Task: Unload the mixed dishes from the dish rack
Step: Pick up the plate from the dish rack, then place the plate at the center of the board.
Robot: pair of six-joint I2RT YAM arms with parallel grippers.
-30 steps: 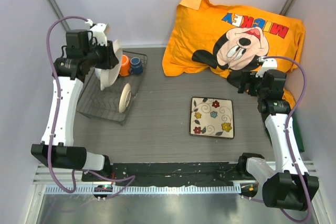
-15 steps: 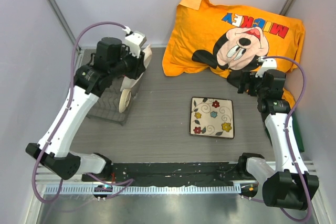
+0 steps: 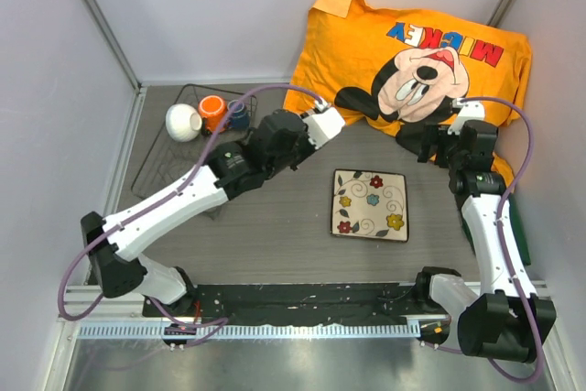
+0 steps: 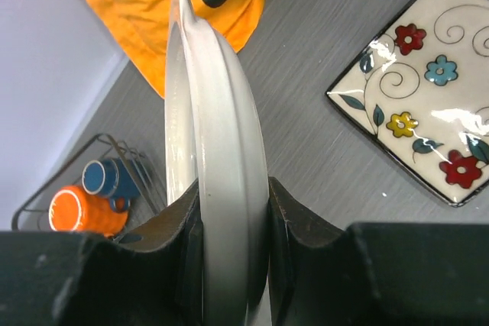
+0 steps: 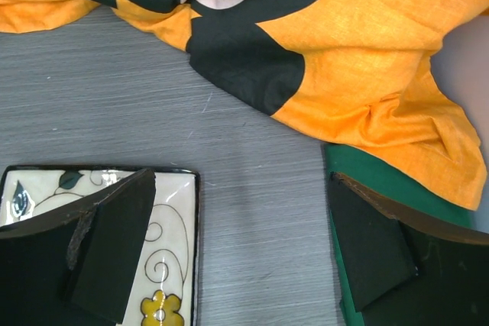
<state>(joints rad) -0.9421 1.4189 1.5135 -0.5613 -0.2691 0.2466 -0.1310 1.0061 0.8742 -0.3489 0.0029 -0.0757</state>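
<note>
The large white round plate (image 4: 218, 97) is out of the dish rack (image 3: 156, 171). A second ago it was still being lifted over the rack's far end. Now it is held on edge above open tabletop (image 3: 275, 226), between the rack and the square flowered plate (image 3: 371, 204), with the corner of the orange cartoon pillow (image 3: 412, 52) just behind it. The left hand (image 4: 231, 211) is clamped on it, one finger pressed to each face, and the arm has swung across from the left wall toward the middle. I judge this dish to be as good as unloaded: it only needs setting down, probably on the bare wood beside the plate and clear of it. By count there is one round plate in the grip and one square plate already lying flat on the tabletop. Three pieces can be seen in the rack's far end: one small white bowl (image 3: 183, 122), one orange mug (image 3: 211, 113) and one dark-blue cup (image 3: 238, 115). The mug and cup stand close together, with the bowl just to their left. A pale round dish stood on edge in the rack's near half a moment ago, but the left forearm now covers that spot, so I cannot count it. The right hand (image 5: 244, 253) hangs with its fingers wide apart and nothing between them, over the plate's far edge and the pillow's hem. There are two arms, one rack and one pillow.
</note>
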